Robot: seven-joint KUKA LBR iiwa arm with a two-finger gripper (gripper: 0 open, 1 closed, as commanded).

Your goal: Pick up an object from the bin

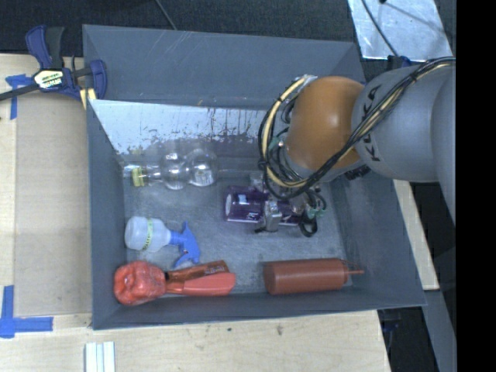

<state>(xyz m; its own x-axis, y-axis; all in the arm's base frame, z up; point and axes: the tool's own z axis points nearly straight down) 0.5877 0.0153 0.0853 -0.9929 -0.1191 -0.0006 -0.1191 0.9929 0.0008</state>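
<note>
The arm (411, 130) angles downward, claw (271, 217) apparently low.

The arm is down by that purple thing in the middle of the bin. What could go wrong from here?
1. The gripper sits at the purple thing's right end, not its middle, so it might tip or slip if lifted.
2. The brown bottle lies just below; a swing that way could knock it.
3. The cables loop low by the gripper and might snag.

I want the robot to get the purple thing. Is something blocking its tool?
Nothing visible does. The tool sits right at the purple packet in the middle of the bin. The brown bottle and the clear bottle lie apart from it.
</note>
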